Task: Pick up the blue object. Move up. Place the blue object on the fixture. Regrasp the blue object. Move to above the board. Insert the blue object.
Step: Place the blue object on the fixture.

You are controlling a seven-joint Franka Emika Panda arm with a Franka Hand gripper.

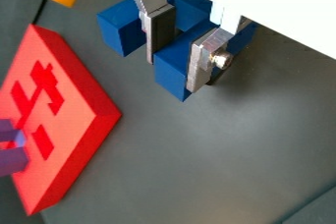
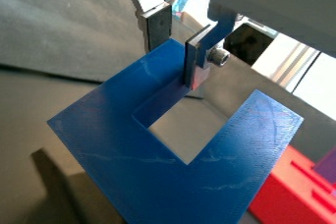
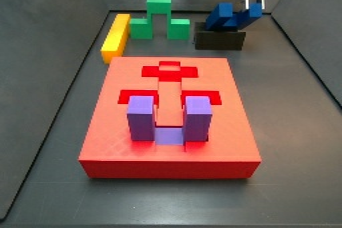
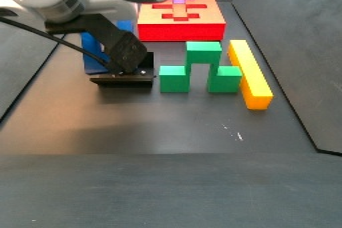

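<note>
Two silver fingers [image 1: 160, 27] of your gripper [image 1: 184, 41] are clamped on one prong of the blue object [image 1: 132, 22], which you can see held tilted just above the fixture [image 3: 221, 39] at the far end of the floor in a side view. In a wrist view the same pinch shows on the blue object [image 2: 171, 159], pads pressed to either face of the prong. Your board [image 3: 170, 117] lies well apart from it, with the purple U-shaped block [image 3: 167, 118] seated in its near recess. Beside the fixture stand the green stepped block [image 4: 201, 67] and the yellow bar [image 4: 250, 72].
</note>
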